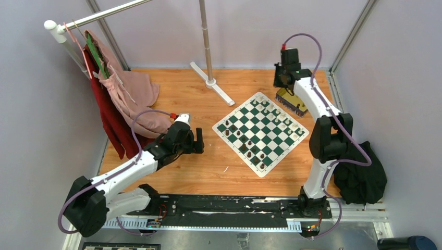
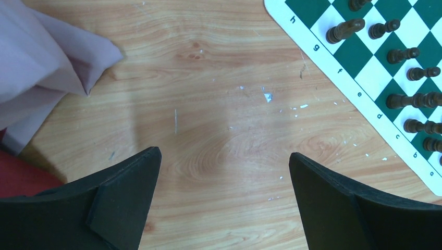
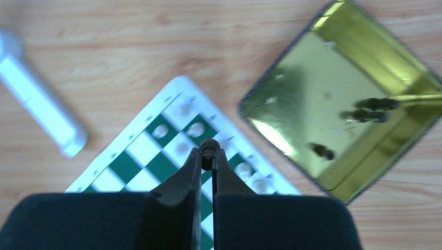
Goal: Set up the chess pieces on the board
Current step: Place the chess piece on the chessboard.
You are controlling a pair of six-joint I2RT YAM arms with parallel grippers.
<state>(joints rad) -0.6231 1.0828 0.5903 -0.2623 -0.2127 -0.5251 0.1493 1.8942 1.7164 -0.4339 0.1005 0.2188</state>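
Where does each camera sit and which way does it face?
Top external: above, behind the bases, looking down on the board; both arms show.
Left wrist: left arm, facing down at table; open left hand shows.
Right wrist: down over board corner and gold tin; shut right hand pinches a dark piece.
Shared: all see the board.

The place is a robot lab cell. A left arm and a right arm are bolted to a black rail at the near edge of a wooden tabletop, walled in by plain grey panels on metal posts. Purple cables loop off both arms. Left of the left pincer, clothes hang from a rack.
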